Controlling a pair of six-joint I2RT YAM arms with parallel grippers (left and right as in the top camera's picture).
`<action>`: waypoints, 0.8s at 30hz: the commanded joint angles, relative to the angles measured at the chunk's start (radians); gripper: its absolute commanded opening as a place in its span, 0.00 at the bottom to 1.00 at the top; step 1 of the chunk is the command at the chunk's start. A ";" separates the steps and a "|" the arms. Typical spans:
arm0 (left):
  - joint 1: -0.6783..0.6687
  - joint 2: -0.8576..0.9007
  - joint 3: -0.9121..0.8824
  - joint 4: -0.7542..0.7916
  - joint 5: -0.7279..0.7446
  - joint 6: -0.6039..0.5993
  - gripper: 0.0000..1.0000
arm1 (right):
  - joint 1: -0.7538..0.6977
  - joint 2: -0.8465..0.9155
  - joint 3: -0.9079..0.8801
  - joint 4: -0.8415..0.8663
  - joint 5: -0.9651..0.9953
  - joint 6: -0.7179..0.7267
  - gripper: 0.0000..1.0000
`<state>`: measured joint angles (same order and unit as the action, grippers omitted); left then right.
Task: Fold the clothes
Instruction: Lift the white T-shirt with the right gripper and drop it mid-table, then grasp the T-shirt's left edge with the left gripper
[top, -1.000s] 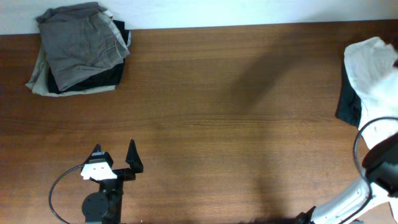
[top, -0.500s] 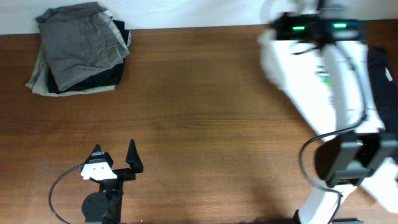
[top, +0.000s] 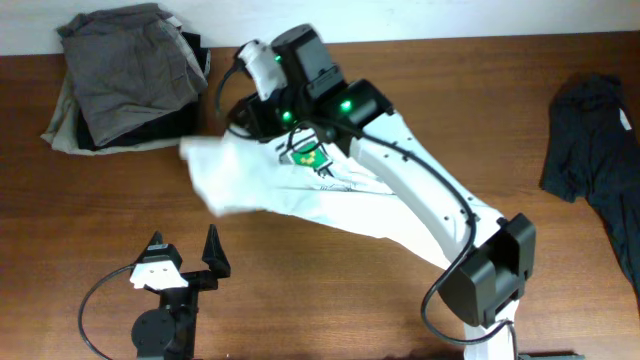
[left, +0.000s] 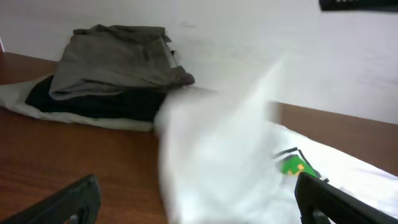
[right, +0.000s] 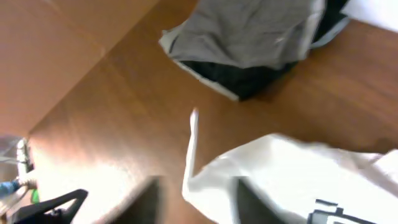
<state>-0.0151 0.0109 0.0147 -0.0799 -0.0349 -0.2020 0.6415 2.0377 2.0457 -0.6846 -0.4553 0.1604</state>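
A white shirt (top: 250, 180) with a green and black print lies spread across the table's middle, its left edge still lifted and blurred. My right gripper (top: 240, 118) hangs over that left edge, close to the folded stack. In the right wrist view its blurred jaws (right: 199, 199) stand apart, with the shirt's (right: 298, 174) thin edge between them and not pinched. My left gripper (top: 184, 245) rests open at the front left, just short of the shirt. In the left wrist view the shirt (left: 236, 162) fills the space ahead of its open jaws (left: 199, 205).
A stack of folded grey, black and beige clothes (top: 130, 75) sits at the back left corner, also seen as the stack (left: 112, 68) in the left wrist view. A dark garment (top: 590, 130) lies crumpled at the right edge. My right arm stretches diagonally over the shirt.
My right arm has swung from the right edge to the left-centre, dragging the white shirt with it, and its jaws have parted. The left arm has not moved.
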 joint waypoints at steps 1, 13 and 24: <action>-0.003 -0.006 -0.006 0.001 -0.011 0.016 0.99 | -0.019 -0.013 0.011 -0.008 -0.005 0.006 0.92; -0.004 -0.006 -0.006 0.002 -0.011 0.016 0.99 | -0.311 -0.212 0.259 -0.514 0.427 0.014 0.99; -0.004 -0.006 -0.006 0.001 -0.011 0.016 0.99 | -0.419 -0.363 0.261 -0.874 0.336 0.002 0.99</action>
<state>-0.0151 0.0109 0.0147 -0.0799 -0.0349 -0.2020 0.2276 1.6413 2.3180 -1.5024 -0.1131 0.1638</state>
